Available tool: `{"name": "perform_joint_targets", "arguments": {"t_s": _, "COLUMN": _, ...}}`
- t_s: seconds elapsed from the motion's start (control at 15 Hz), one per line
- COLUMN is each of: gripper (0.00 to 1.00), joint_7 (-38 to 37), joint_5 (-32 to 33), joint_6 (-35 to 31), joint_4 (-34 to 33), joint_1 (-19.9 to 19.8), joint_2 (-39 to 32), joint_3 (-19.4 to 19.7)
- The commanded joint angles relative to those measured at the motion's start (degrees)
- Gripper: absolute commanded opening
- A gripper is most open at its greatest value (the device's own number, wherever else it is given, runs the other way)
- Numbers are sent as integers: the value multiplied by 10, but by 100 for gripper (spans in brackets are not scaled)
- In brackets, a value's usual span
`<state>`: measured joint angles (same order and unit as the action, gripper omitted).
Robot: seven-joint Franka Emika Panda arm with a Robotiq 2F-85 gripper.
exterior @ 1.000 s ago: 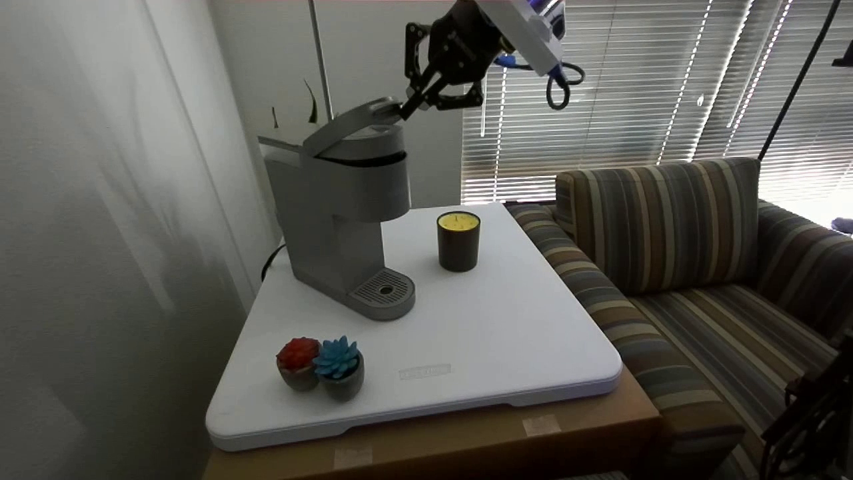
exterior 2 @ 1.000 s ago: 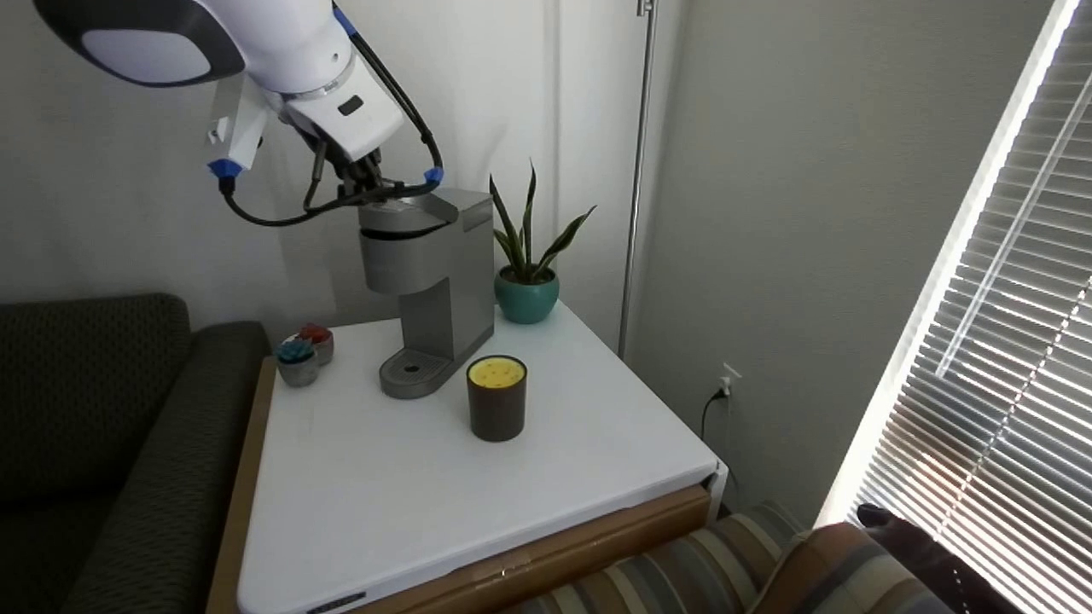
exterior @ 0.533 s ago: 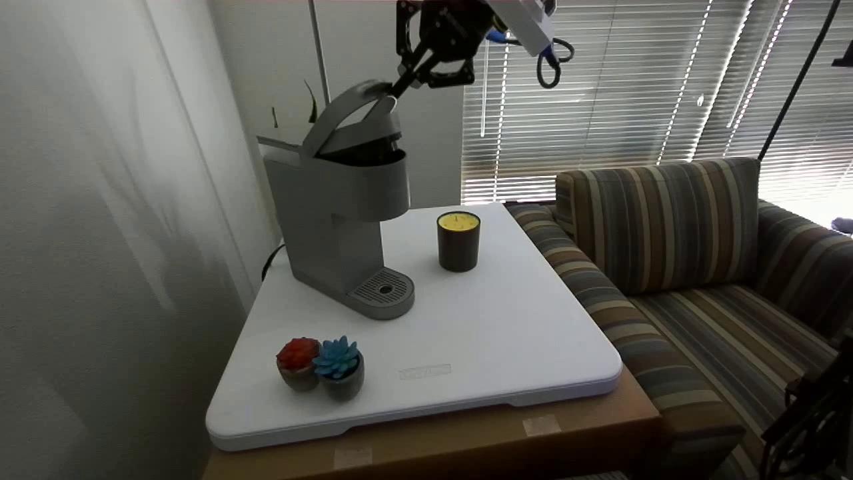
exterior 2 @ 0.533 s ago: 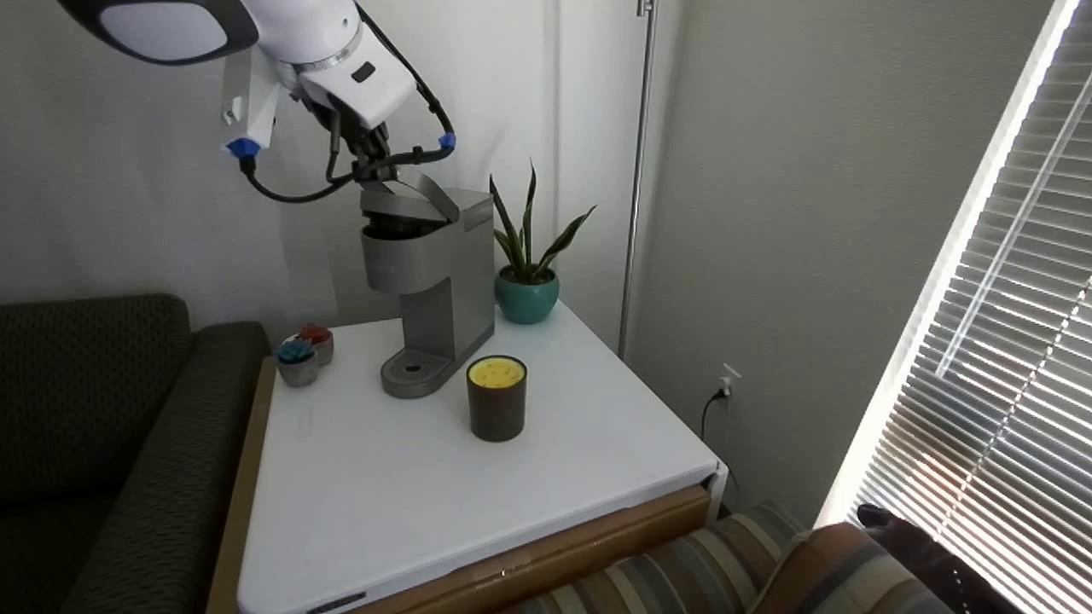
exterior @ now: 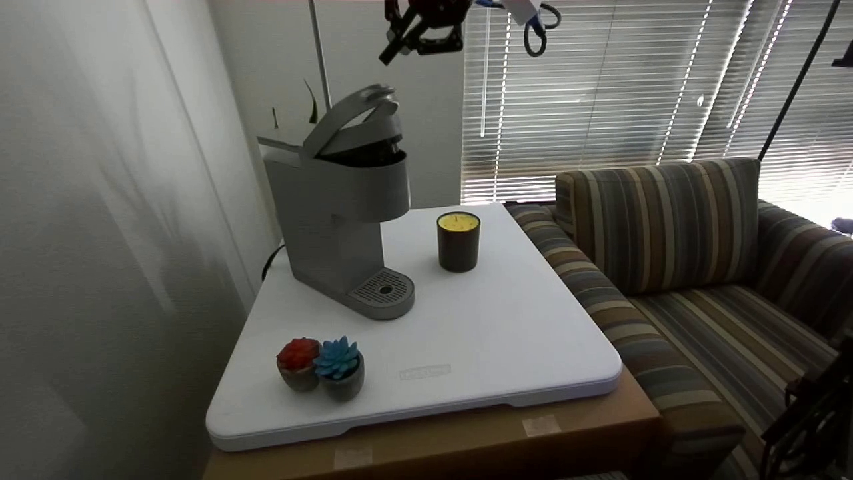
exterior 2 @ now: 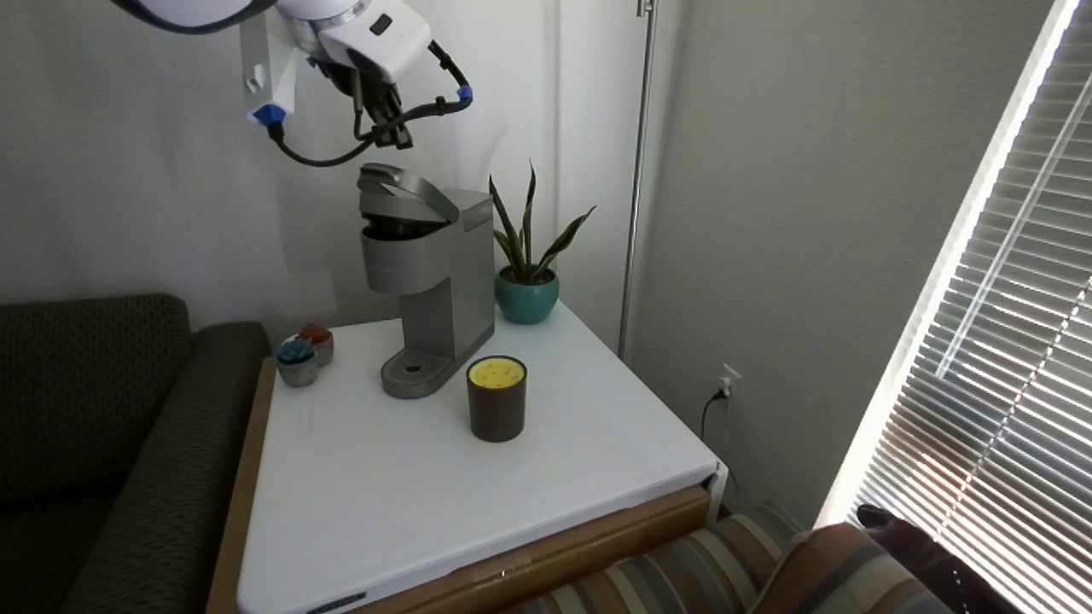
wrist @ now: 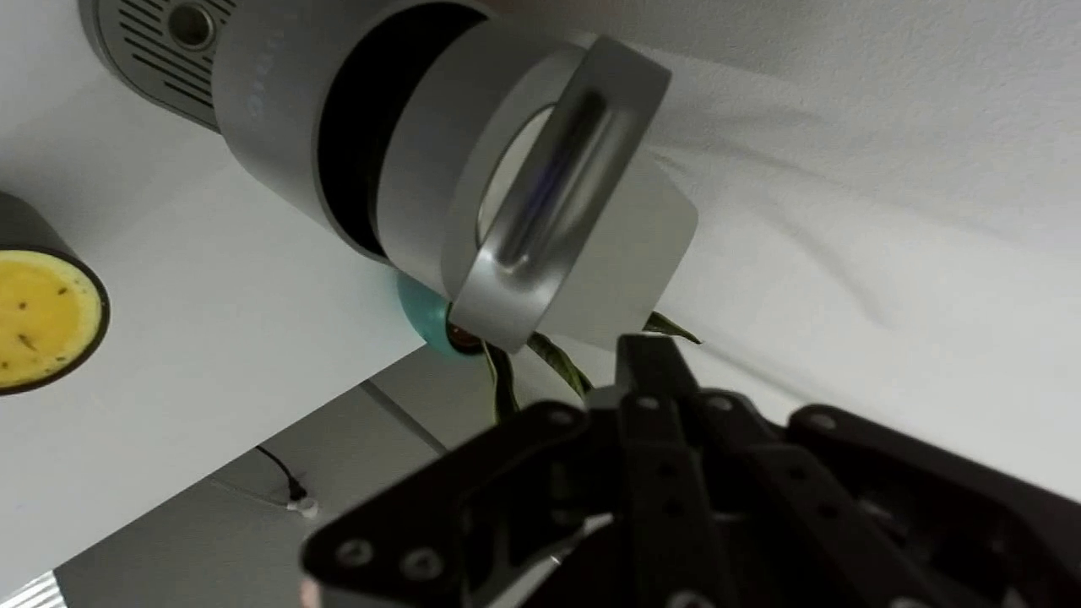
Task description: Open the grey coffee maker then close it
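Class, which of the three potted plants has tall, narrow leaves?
The snake plant in the teal pot, near the grey coffee maker's rear; the red succulent and blue succulent are low, compact rosettes.

The Robotiq gripper (exterior: 386,59) is held aloft, angled downward, its black fingers (wrist: 671,515) pressed together; above it, in an exterior view, the white Panda wrist (exterior 2: 394,47) is seen tilted likewise.

Above the gripper (wrist: 657,367), the arm (exterior 2: 397,47) is smooth white with a small black patch (exterior 2: 381,24). A black cable (exterior 2: 317,162), banded in blue, loops beside the gripper, whose jointed black linkages (wrist: 439,490) carry silvery round screws (wrist: 420,564).
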<state>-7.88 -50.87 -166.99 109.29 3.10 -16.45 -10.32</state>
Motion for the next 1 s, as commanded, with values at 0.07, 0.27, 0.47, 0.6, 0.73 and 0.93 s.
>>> {"name": "perform_joint_targets", "arguments": {"t_s": 0.07, "gripper": 0, "joint_7": -26, "joint_5": 40, "joint_6": 11, "joint_4": -46, "joint_1": 7, "joint_2": -32, "joint_3": 10}}
{"name": "perform_joint_targets", "arguments": {"t_s": 0.27, "gripper": 0, "joint_7": -85, "joint_5": 111, "joint_6": -3, "joint_4": -26, "joint_1": 31, "joint_2": -29, "joint_3": 46}}
{"name": "perform_joint_targets", "arguments": {"t_s": 0.47, "gripper": 0, "joint_7": -228, "joint_5": 252, "joint_6": -5, "joint_4": 13, "joint_1": 92, "joint_2": -13, "joint_3": 142}}
{"name": "perform_joint_targets", "arguments": {"t_s": 0.6, "gripper": 0, "joint_7": -308, "joint_5": 325, "joint_6": 15, "joint_4": 19, "joint_1": 128, "joint_2": -12, "joint_3": 196}}
{"name": "perform_joint_targets", "arguments": {"t_s": 0.73, "gripper": 0, "joint_7": -351, "joint_5": 360, "joint_6": 43, "joint_4": 19, "joint_1": 146, "joint_2": -12, "joint_3": 217}}
{"name": "perform_joint_targets", "arguments": {"t_s": 0.93, "gripper": 0, "joint_7": -351, "joint_5": 355, "joint_6": 80, "joint_4": 17, "joint_1": 111, "joint_2": -4, "joint_3": 163}}
